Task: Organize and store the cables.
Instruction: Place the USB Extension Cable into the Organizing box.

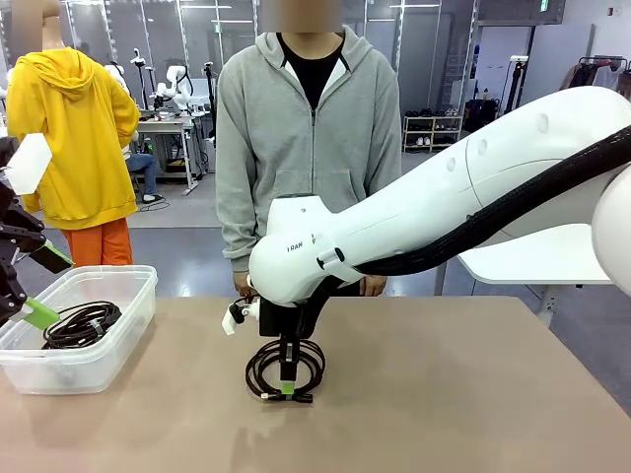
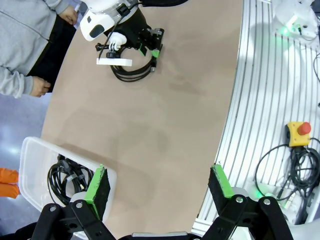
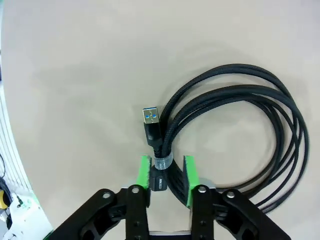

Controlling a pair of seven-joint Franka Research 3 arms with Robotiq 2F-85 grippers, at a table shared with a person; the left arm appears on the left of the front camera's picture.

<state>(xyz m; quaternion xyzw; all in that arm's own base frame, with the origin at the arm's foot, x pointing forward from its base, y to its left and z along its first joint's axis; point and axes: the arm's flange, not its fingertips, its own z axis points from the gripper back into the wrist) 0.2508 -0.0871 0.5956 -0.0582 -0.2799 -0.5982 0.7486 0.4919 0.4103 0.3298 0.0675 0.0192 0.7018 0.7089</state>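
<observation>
My right tool [image 3: 167, 176] straddles the tied neck of the cable coil [image 3: 235, 135] on the tabletop [image 1: 444, 394], pads barely apart, grip unclear. Left tool [image 2: 159, 186] spread beside bin [image 1: 128, 296]. Next: pinch, lift, carry to bin.

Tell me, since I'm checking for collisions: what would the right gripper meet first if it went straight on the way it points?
The right gripper points down at the coiled USB cable, its bundled strands already between the fingers; just beyond lies the table. Depth left looks slight.
</observation>
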